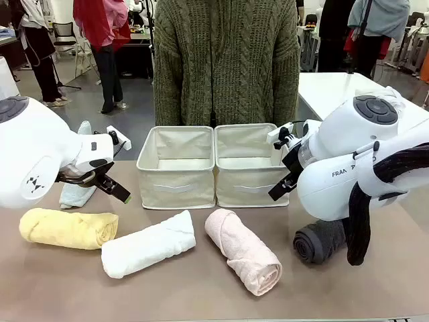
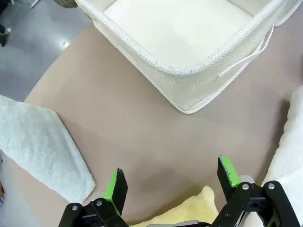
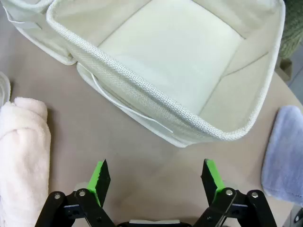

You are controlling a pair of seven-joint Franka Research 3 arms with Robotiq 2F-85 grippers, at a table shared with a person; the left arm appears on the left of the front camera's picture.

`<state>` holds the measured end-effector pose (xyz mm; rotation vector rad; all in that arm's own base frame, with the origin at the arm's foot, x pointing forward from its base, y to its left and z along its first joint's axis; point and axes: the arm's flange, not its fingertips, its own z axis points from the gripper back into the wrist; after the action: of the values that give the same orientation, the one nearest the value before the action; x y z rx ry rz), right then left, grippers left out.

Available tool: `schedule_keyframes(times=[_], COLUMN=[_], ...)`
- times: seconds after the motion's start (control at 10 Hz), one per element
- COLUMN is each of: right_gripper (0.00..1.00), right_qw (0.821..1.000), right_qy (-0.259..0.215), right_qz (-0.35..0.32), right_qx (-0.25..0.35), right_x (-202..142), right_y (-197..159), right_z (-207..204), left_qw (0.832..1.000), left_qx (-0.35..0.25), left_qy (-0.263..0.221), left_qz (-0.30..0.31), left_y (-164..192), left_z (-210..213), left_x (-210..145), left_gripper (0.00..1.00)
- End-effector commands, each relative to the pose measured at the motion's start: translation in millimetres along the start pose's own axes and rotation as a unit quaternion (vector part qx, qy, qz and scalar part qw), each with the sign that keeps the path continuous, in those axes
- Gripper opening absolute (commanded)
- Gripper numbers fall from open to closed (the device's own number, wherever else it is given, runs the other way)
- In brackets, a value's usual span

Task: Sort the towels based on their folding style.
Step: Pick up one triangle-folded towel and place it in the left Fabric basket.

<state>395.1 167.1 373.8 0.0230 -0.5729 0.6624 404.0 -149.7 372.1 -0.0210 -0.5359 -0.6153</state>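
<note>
Four rolled towels lie in a row at the table's front: yellow [image 1: 67, 228], white [image 1: 149, 244], pink [image 1: 242, 251] and dark grey [image 1: 318, 240]. A pale green cone towel [image 1: 75, 194] stands partly hidden behind my left arm. My left gripper [image 1: 115, 188] hovers open above the yellow roll [image 2: 184, 213], with the green cone [image 2: 38, 146] to one side and the white roll [image 2: 289, 156] to the other. My right gripper [image 1: 280, 188] hangs open in front of the right bin, between the pink roll [image 3: 21, 156] and a lavender-blue towel [image 3: 284, 146]. Neither gripper holds anything.
Two cream fabric bins [image 1: 175, 166] [image 1: 247, 164] stand side by side at the table's middle, both with nothing inside. A person in a green knit sweater [image 1: 228, 60] stands right behind them. The dark grey roll sits under my right arm.
</note>
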Motion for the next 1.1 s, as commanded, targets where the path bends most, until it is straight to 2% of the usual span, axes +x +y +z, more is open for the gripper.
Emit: schedule_keyframes(times=[0.0,1.0], right_gripper=[1.00,1.00], right_qw=[1.000,1.000], right_qy=[0.000,0.000], right_qz=[0.000,0.000], right_qx=[0.000,0.000], right_x=[0.0,0.0], right_y=[0.0,0.0], right_z=[0.0,0.0], left_qw=[1.000,1.000], left_qx=[0.000,0.000], left_qy=[0.000,0.000], left_qz=[0.000,0.000], left_y=[0.0,0.0], left_z=[0.0,0.0], left_x=[0.0,0.0], left_gripper=[1.00,1.00])
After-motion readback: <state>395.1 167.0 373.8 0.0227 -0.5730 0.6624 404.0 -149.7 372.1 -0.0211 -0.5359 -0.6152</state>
